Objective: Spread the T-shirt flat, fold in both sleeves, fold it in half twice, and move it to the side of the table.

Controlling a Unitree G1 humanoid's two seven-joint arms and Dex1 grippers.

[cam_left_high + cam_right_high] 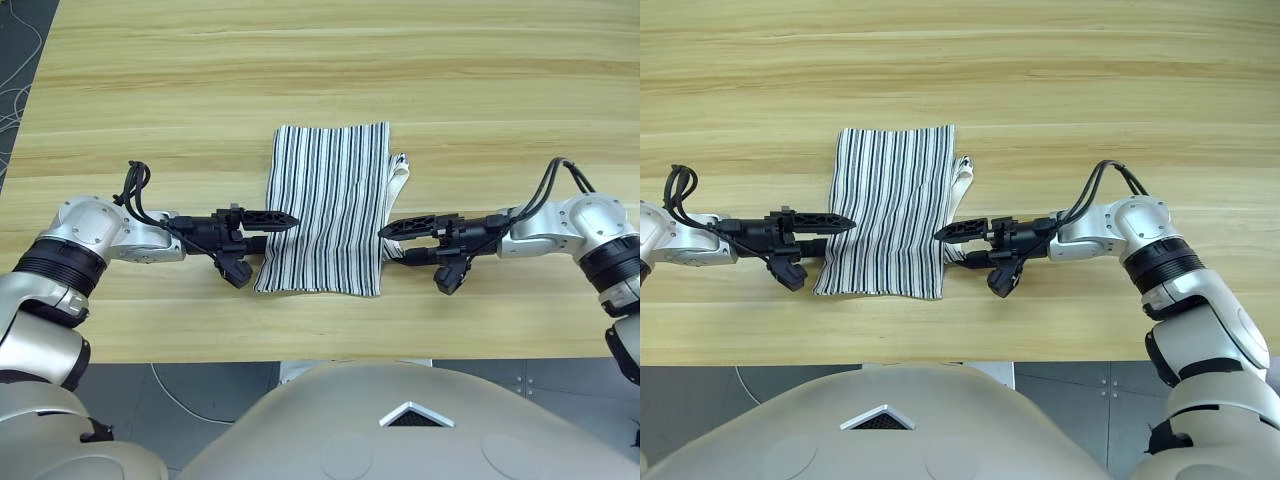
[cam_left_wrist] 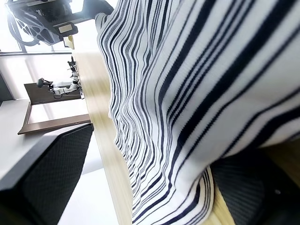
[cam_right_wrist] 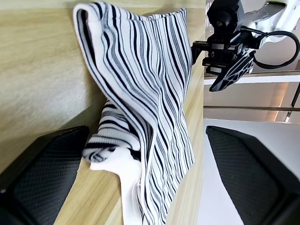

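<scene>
Starting at the bottom of the head-camera frame: a strip of bare table (image 1: 330, 330) sits between the near edge and the shirt. It's light wood grain with long streaks running left to right. Below that edge is dark grey floor (image 1: 480, 375).

Next up are the two hands, coming in level from either side at about mid-height. The left hand (image 1: 278, 232) is at the shirt's left edge, with one black finger lying over the stripes and the other down at the edge. From its wrist camera the fabric runs between two spread pads, so it's opened out around the edge and isn't pinching anything as far as I can see. The right hand (image 1: 384, 244) mirrors it at the right edge, fingers parted and tips right at the cloth. Its wrist shot shows the grid-textured pads (image 3: 42, 164) well apart with bunched fabric between them, not gripped.

The T-shirt (image 1: 325, 205) is dead centre of the frame, folded into a tall narrow rectangle. Black and white stripes run near to far, and it looks like ribbed knit up close. A white band (image 1: 401, 170) pokes out of its upper right side, so that edge isn't clean.

Past it, plain wood runs the full width up to the top of the frame, with more wood on both sides.
</scene>
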